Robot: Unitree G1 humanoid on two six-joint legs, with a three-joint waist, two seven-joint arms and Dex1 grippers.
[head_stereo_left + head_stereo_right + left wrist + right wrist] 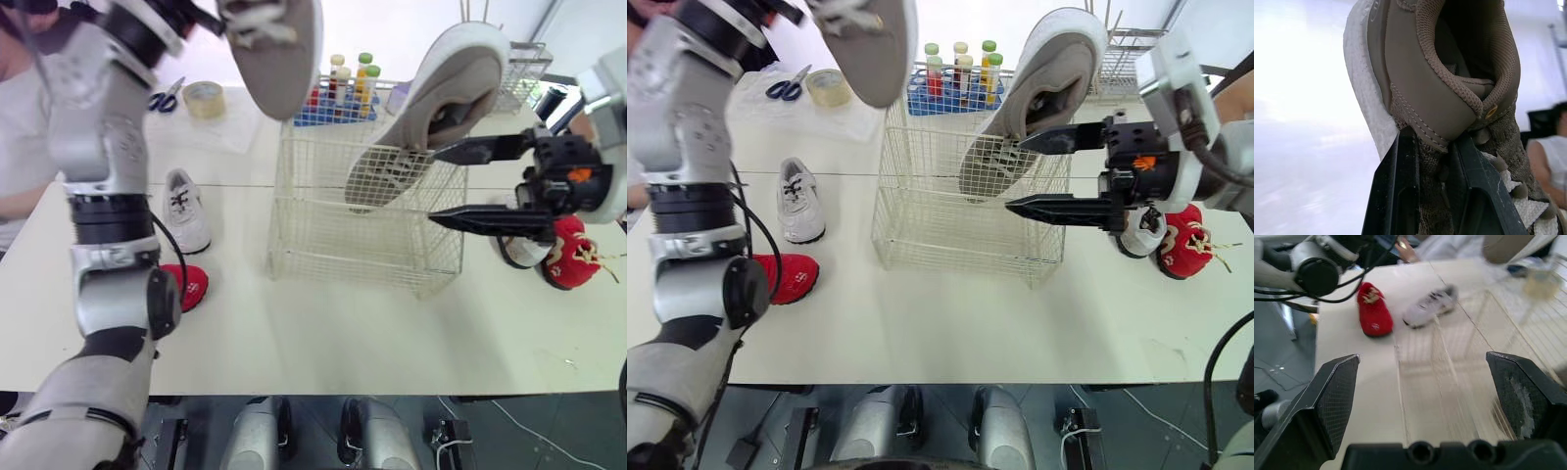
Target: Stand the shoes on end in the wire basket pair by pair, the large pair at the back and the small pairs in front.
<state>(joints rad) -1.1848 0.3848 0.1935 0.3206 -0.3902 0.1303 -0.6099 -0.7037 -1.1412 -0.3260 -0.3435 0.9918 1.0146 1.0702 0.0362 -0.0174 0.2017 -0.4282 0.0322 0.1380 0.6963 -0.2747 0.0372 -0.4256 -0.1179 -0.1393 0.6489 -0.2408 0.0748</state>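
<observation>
The left jaws clench a large tan knit shoe with a white sole point(274, 49) high over the worktop point(343, 333). Its twin point(431, 108) leans toe-down in the white wire basket point(362, 245), with the right jaws released just beside it. Unsupported, the twin may tip over the rim.

Worktop point(323, 343): wire basket point(333, 245) at the middle, nearer the back edge.

- In basket: large shoe point(441, 98), toe down in the right half, tilted, heel above the rim.
- Right gripper point(434, 186) at the basket's right side, fingers spread, beside that shoe.
- Second large shoe point(279, 49) in the air above the basket's back left corner, clamped at the midfoot by the left gripper point(1435, 137).
- Left of basket: small laced shoe point(186, 211). In front of it, by the left edge, low shoe point(188, 286), partly behind the left arm.
- Right edge: two small shoes side by side, inner shoe point(524, 250), outer shoe point(573, 253).
- Behind basket: tube rack point(338, 98). To its left at the back, tape roll point(204, 99) and scissors point(168, 96).
- Back right corner: wire rack point(519, 73).
</observation>
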